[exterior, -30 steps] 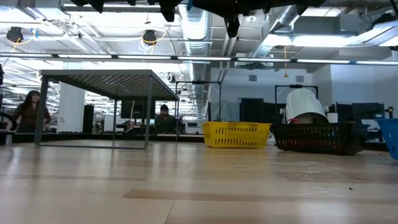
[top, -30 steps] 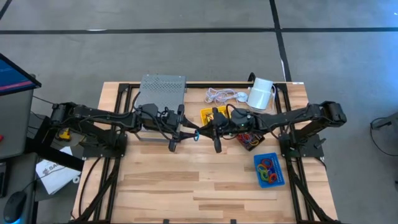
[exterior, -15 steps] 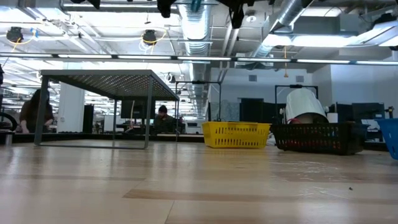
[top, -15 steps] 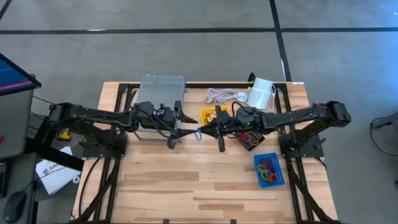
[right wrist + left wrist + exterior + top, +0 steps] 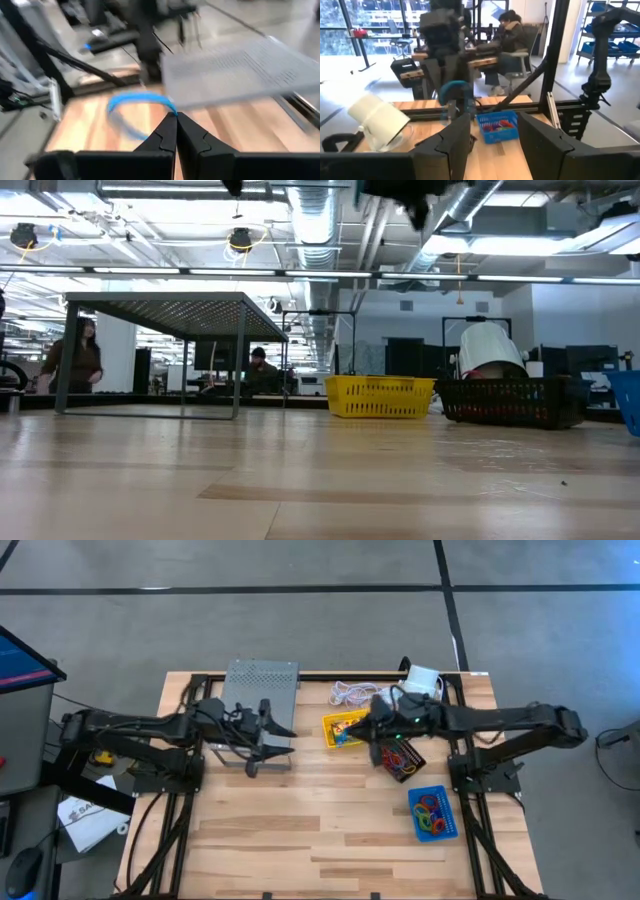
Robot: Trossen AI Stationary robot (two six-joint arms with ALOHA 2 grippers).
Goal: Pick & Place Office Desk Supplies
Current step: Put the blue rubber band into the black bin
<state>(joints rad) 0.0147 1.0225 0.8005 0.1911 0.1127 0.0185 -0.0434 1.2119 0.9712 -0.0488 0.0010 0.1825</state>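
- In the high view the left gripper (image 5: 287,740) hangs left of the frame's centre, just beside the grey mesh riser (image 5: 260,688); its own wrist view shows its two dark fingers (image 5: 454,145) spread apart with nothing between them
- The right gripper (image 5: 362,726) sits just right of centre in the high view, over the yellow tray (image 5: 338,727); in its wrist view the tips (image 5: 176,120) are pressed together, pinching a blue rubber band (image 5: 136,99) whose loop hangs off the tips
- The black mesh tray (image 5: 402,759), with red bands inside, lies right of centre, tilted, just beside the right gripper
- The blue tray (image 5: 432,812) rests in the lower right of the table (image 5: 300,840), holding mixed coloured rubber-band loops; it also shows in the lower middle of the left wrist view (image 5: 497,126)
- In the low view the yellow tray (image 5: 380,396) and black mesh tray (image 5: 510,402) stand side by side right of centre
- A white cord (image 5: 355,693) and white cylinder (image 5: 424,681) lie at the table's upper right edge
- People (image 5: 82,360) show in the room at the far left of the low view
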